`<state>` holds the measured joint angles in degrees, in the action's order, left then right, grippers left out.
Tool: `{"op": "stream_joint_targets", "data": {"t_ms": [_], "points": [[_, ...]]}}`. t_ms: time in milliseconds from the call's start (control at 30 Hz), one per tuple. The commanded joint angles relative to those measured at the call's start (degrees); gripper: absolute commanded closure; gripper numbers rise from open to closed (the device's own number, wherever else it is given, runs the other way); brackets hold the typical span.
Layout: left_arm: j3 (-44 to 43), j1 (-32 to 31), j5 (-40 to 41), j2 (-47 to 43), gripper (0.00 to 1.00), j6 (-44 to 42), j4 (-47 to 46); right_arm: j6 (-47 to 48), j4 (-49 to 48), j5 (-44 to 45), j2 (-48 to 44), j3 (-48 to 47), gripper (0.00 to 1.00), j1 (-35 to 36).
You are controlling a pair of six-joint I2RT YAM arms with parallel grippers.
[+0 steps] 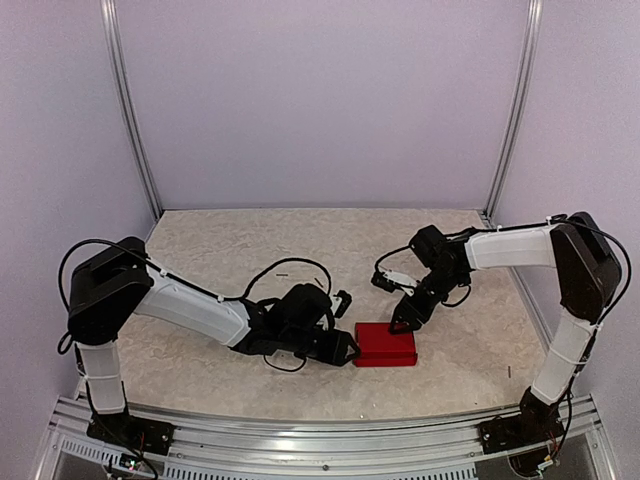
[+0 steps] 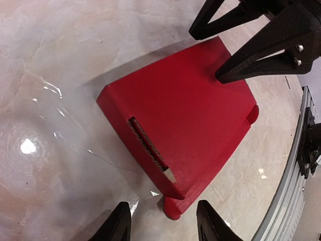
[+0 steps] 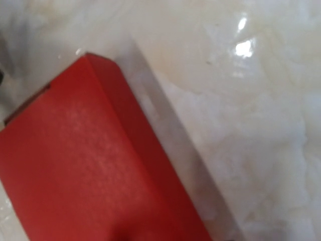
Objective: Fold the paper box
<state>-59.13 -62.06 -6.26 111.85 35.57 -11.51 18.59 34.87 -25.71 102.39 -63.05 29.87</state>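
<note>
The marbled beige surface (image 1: 230, 250) fills the floor of a white-walled booth, with a metal rail (image 1: 330, 440) along its near edge. The left arm (image 1: 195, 308) lies low across the surface from the left. The right arm (image 1: 510, 248) comes in from the right and bends downward at the wrist.

The paper box (image 1: 386, 345) sits flat on the surface, right of centre and towards the near edge, between the two arms. It is bright red and folded into a low rectangular shape.

The left gripper (image 2: 163, 221) points at the box's left end. Its fingers (image 2: 118, 226) stand apart and grip nothing, with the box's near corner just in front of the gap.

The right gripper (image 1: 400, 326) points down at the box's top. Its jaws are also spread and hold nothing. One fingertip (image 2: 235, 68) touches the red top near the far edge, and the other reaches that edge.

A narrow slot (image 2: 150, 150) is cut along the box's left edge. A small rounded tab (image 2: 173, 210) sticks out at the corner nearest the left gripper.
</note>
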Motion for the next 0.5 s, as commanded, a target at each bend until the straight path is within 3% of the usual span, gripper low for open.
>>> {"op": "stream_joint_targets", "data": {"t_ms": [0, 233, 467], "points": [[-4.02, -0.73, -1.71, 0.78, 0.55, 0.98, 3.73, 1.49, 1.95, -0.65, -1.97, 1.16, 0.48, -0.73], [-11.07, 0.45, -4.24, 5.64, 0.56, -0.72, 8.43, 3.66, 3.22, 0.47, -4.74, 2.09, 0.48, -1.54], [-15.67, 3.05, -6.46, 9.11, 0.67, -6.96, 13.79, 7.45, 4.97, -1.83, -5.18, 4.06, 0.48, -1.56]]}}
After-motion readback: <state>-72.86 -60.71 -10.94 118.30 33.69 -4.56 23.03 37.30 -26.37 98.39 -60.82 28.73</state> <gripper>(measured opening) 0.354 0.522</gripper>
